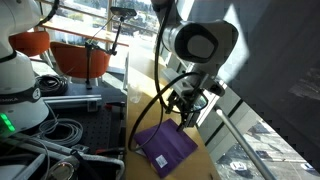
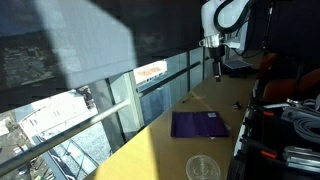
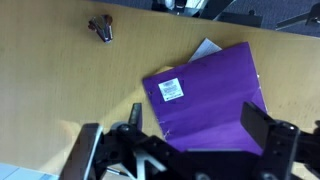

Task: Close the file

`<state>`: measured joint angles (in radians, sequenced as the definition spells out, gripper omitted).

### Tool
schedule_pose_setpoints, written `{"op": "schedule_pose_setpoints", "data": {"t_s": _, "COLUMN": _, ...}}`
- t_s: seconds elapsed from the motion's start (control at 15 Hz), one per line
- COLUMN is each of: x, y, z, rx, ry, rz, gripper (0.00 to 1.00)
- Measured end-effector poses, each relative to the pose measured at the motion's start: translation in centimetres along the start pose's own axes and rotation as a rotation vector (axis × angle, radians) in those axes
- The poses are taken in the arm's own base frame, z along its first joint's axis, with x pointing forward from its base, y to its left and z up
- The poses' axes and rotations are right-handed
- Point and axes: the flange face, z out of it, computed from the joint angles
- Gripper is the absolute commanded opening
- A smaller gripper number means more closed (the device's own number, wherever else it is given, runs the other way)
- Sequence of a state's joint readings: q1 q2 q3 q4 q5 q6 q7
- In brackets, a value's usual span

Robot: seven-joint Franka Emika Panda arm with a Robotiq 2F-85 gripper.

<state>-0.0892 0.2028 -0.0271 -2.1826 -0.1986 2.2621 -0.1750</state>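
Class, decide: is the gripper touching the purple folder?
Apart. In an exterior view the gripper hangs well above the purple folder, with a clear gap between them.

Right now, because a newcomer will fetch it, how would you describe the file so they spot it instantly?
On the long wooden table beside the windows, the file lies flat. Unlike the small dark object and clear round disc, it is purple, with a white label on its cover.
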Motion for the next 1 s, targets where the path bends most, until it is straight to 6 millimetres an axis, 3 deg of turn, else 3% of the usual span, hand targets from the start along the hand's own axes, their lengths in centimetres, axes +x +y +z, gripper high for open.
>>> {"op": "schedule_pose_setpoints", "data": {"t_s": 0.47, "x": -1.9, "y": 0.4, "z": -3.4, "rx": -0.009, "ry": 0.007, "rz": 0.041, "gripper": 1.0}}
{"op": "schedule_pose_setpoints", "data": {"t_s": 1.0, "x": -2.4, "y": 0.3, "z": -3.6, "rx": -0.008, "ry": 0.004, "rz": 0.043, "gripper": 1.0}}
